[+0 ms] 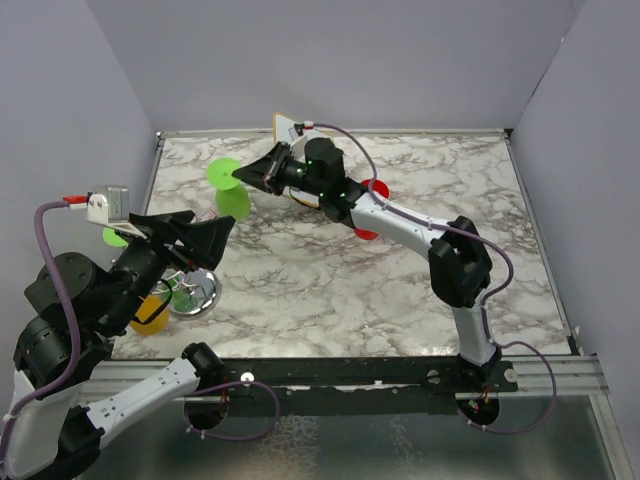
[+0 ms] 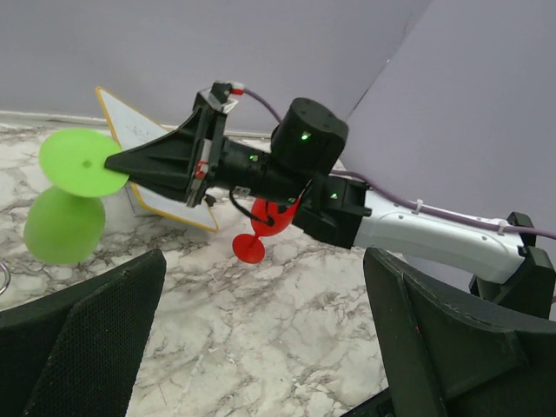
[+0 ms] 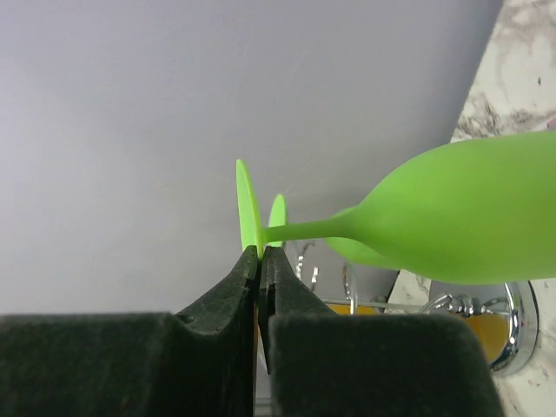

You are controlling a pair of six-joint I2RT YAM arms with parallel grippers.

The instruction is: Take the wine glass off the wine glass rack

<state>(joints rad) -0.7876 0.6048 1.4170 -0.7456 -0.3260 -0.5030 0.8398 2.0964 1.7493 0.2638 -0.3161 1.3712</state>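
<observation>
High rear view looking down, wrist views close, all sharing wine glass (image 1: 233, 204)

green wine glass (image 3: 469, 217): opaque, matt, smooth, plastic-looking
wine glass rack (image 1: 203, 291): bright chrome metal, mirror-glossy base
red glass (image 2: 252, 248): smooth, plastic-looking
tabletop (image 1: 400, 290): marble-patterned, smooth, faint sheen
left gripper pads (image 2: 87, 339): black, matt, finely grained
right arm shell (image 2: 434, 234): white, smooth, glossy plastic
walls (image 1: 330, 60): plain matt lilac-grey
</observation>
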